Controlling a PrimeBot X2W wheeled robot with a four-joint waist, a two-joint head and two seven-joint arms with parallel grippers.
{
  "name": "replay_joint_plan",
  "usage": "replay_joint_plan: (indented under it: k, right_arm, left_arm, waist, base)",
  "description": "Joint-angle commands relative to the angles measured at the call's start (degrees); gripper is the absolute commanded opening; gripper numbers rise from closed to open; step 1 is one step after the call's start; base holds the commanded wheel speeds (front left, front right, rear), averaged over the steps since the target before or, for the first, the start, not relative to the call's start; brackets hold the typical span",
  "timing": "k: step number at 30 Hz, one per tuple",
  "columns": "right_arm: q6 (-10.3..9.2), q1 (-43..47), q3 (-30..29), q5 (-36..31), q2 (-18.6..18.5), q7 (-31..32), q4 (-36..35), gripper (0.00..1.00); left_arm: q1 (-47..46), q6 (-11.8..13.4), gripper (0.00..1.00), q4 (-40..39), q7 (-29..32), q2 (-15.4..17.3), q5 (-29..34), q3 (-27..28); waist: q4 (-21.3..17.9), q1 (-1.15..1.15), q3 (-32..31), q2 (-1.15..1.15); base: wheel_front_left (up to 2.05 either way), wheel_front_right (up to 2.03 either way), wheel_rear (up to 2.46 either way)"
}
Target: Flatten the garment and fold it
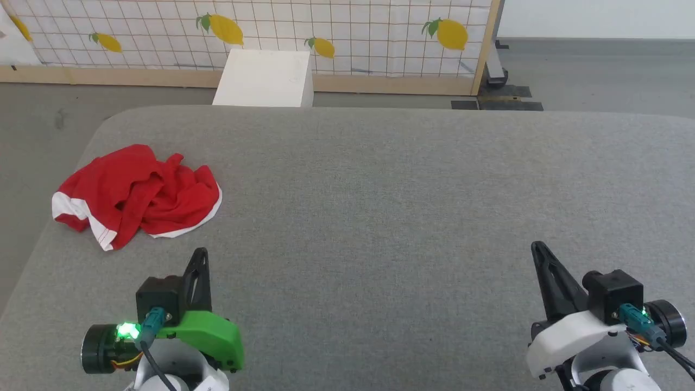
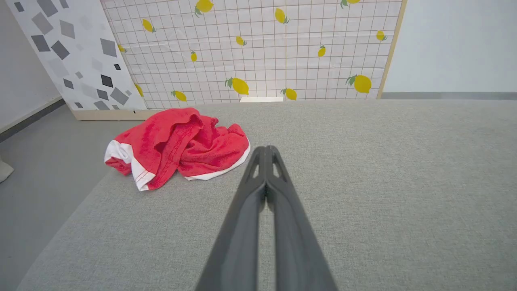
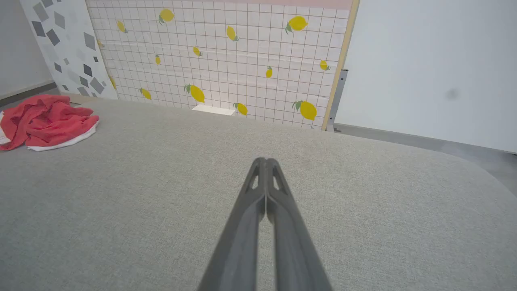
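The red shorts (image 1: 136,193) lie crumpled in a heap near the far left edge of the grey padded table (image 1: 380,206), with white trim showing at their left and front. They also show in the left wrist view as the shorts (image 2: 177,145) and at the left edge of the right wrist view as the shorts (image 3: 44,121). My left gripper (image 1: 200,253) is shut and empty, a short way in front of and right of the heap. My right gripper (image 1: 537,247) is shut and empty at the near right, far from the shorts.
A white box (image 1: 264,79) stands on the floor behind the table. A lemon-print grid panel (image 1: 326,38) with a wooden frame runs along the back. The table's left edge drops to grey floor (image 1: 27,141) close beside the shorts.
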Motion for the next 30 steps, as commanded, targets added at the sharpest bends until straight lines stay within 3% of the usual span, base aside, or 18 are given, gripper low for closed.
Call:
replay_joint_plan:
  k: [1, 29, 30]
  right_arm:
    - [-0.09, -1.1, 0.1, -0.3, 0.2, 0.2, -0.3, 0.0]
    - [-0.09, -1.1, 0.1, -0.3, 0.2, 0.2, -0.3, 0.0]
    - [0.0, 0.0, 0.0, 0.0, 0.0, 0.0, 0.0, 1.0]
  left_arm:
    - [0.3, 0.4, 0.0, -0.1, 0.1, -0.2, 0.7, 0.1]
    - [0.3, 0.4, 0.0, -0.1, 0.1, -0.2, 0.7, 0.1]
    - [0.0, 0.0, 1.0, 0.0, 0.0, 0.0, 0.0, 0.0]
  waist:
    - [0.0, 0.0, 0.0, 0.0]
    - [0.0, 0.0, 0.0, 0.0]
    - [0.0, 0.0, 0.0, 0.0]
  base:
    - [0.0, 0.0, 0.0]
    - [0.0, 0.0, 0.0]
    - [0.0, 0.0, 0.0]
